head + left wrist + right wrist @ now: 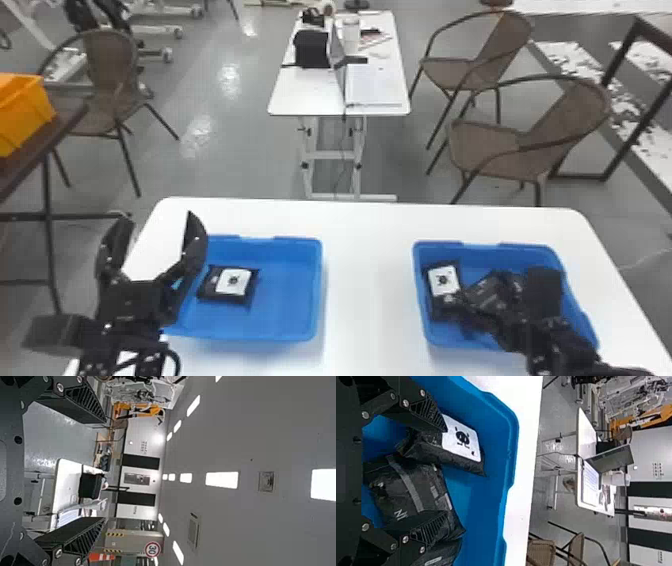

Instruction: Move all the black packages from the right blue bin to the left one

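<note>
Left blue bin (292, 305): 1 black package (233, 284) | right blue bin (480, 256): at least 3 packages (413, 485) to go | right hand (445, 472): wide over them | left hand (159, 218): wide, empty

Round sign (152, 549) is showing 30

Across the room, the number 30 is standing out dark inside a red ring. Nearer, a black package (411, 489) is carrying pale lettering that isn't coming through clearly.

Lower half of the head view, and the table (370, 280) carries the left bin (285, 312) with a package (234, 282) inside, the right bin (480, 257) with three packages (461, 439). Behind, upper centre, a desk (305, 97).
</note>
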